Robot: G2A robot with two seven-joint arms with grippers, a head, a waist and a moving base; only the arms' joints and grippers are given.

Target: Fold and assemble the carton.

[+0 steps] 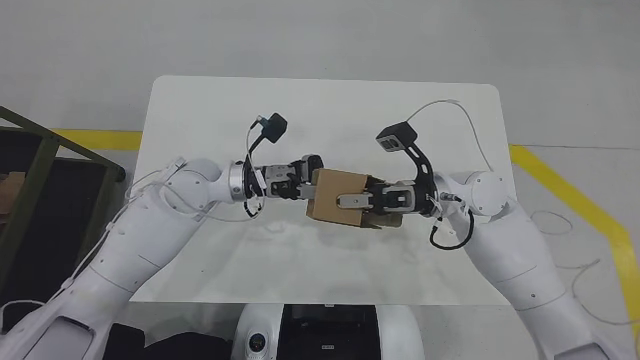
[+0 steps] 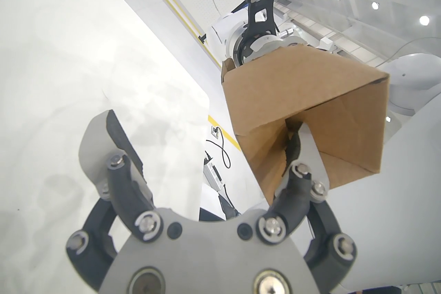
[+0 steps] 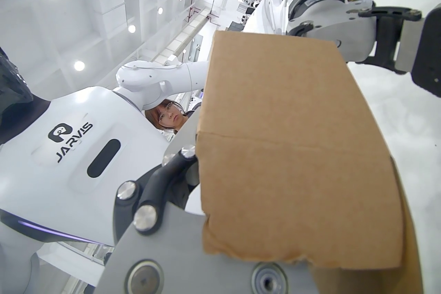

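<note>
A brown carton point(image 1: 338, 198) hangs between the two arms over the middle of the white table point(image 1: 420, 110), folded into a tube with an open end point(image 2: 337, 137). My right gripper point(image 1: 354, 201) is shut on the carton's wall, one finger lying along its outer face point(image 3: 181, 145), the other hidden behind the cardboard point(image 3: 293, 143). My left gripper point(image 2: 206, 126) is open at the opposite end: one finger point(image 2: 305, 150) is inside the open end against a wall, the other finger point(image 2: 115, 137) is free over the table. The left gripper point(image 3: 406, 43) also appears beyond the carton.
A dark green rack point(image 1: 35, 165) with flat cardboard stands off the table's left side. Yellow tape point(image 1: 560, 175) marks the floor on the right. The table edge nearest the robot lies just below the arms.
</note>
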